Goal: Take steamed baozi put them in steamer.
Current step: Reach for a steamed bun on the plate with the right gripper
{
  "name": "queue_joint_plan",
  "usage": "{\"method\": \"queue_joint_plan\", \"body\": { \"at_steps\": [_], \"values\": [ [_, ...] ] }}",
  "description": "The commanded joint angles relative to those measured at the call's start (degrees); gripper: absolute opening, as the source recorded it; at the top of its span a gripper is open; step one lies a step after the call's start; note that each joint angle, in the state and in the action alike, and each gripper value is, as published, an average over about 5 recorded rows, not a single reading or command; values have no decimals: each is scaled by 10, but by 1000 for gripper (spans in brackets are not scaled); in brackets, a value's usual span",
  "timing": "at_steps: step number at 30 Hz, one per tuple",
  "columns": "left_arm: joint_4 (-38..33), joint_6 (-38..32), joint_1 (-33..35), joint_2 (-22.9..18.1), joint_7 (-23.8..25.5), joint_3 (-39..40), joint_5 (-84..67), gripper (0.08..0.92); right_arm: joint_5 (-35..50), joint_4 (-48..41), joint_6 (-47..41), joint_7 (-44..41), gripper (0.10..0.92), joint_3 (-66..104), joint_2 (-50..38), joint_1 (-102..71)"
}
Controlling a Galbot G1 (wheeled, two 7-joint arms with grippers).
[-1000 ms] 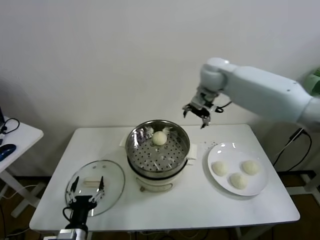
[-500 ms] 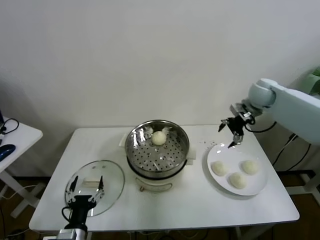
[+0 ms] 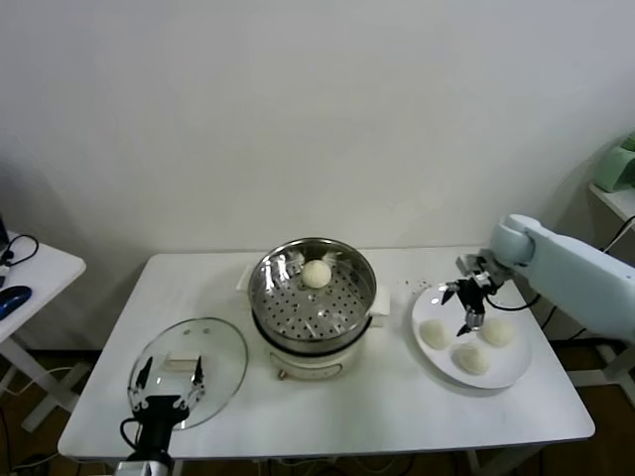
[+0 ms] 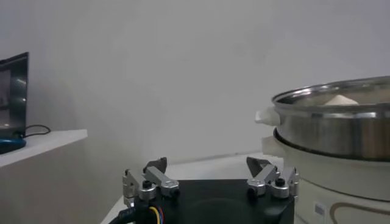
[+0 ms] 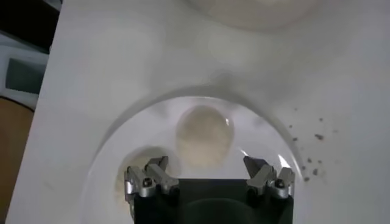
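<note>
The steamer (image 3: 313,302), a shiny steel pot on a cream base, stands mid-table with one baozi (image 3: 317,274) on its perforated floor. Three more baozi (image 3: 435,334) (image 3: 471,358) (image 3: 497,332) lie on a white plate (image 3: 518,365) to its right. My right gripper (image 3: 458,310) is open and empty, low over the plate. In the right wrist view its jaws (image 5: 207,165) stand wide apart with one baozi (image 5: 204,135) just ahead between them and another (image 5: 137,176) partly hidden by a finger. My left gripper (image 3: 164,382) is open and parked at the front left.
A round glass lid (image 3: 213,347) lies on the table under the left gripper. The left wrist view shows the steamer's wall (image 4: 332,122) to one side. A small white side table (image 3: 30,268) stands off to the left. The white table's right edge is near the plate.
My right arm has swung from behind the steamer to the right and come down low over the plate, still open and empty. The left arm has not moved.
</note>
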Motion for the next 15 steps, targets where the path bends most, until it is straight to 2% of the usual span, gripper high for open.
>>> {"method": "queue_joint_plan", "body": {
  "at_steps": [1,15],
  "values": [
    [5,0,0,1,-1,1,1,823,-17,-28,-1,16,823,35,21,-59],
    [13,-6,1,0,-1,2,2,823,-24,-51,-3,27,823,51,44,-63]
  ]
}}
